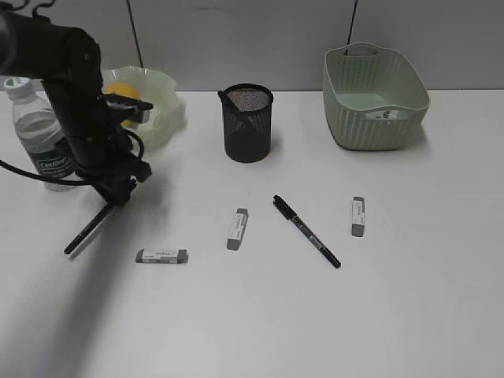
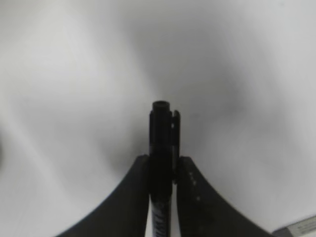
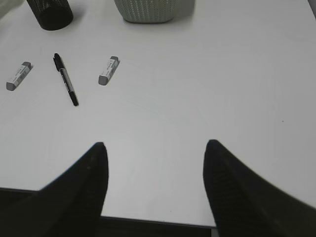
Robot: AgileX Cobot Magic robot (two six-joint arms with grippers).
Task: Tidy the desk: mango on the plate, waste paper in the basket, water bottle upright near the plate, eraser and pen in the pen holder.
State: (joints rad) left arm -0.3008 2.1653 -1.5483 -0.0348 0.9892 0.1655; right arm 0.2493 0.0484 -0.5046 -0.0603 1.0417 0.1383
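Note:
My left gripper [image 1: 118, 193] is shut on a black pen [image 1: 87, 232] and holds it at a slant, tip at the desk [image 1: 252, 315]. The left wrist view shows the jaws [image 2: 163, 165] clamped on this pen [image 2: 162, 128]. A second black pen [image 1: 307, 231] lies mid-desk, with three grey-white erasers [image 1: 162, 255] [image 1: 237, 228] [image 1: 358, 216] around it. The black mesh pen holder [image 1: 248, 122] stands behind them. The mango [image 1: 122, 93] lies in the plate [image 1: 161, 106]. The water bottle [image 1: 39, 134] stands upright left of the plate. A small white scrap [image 1: 390, 114] lies in the basket [image 1: 374, 94]. My right gripper [image 3: 153, 148] is open and empty.
The right wrist view shows the desk's near edge under the jaws, and far off the second pen [image 3: 65, 79], two erasers [image 3: 19, 75] [image 3: 108, 70], the pen holder [image 3: 49, 12] and the basket [image 3: 145, 10]. An eraser end [image 2: 296, 228] shows in the left wrist view.

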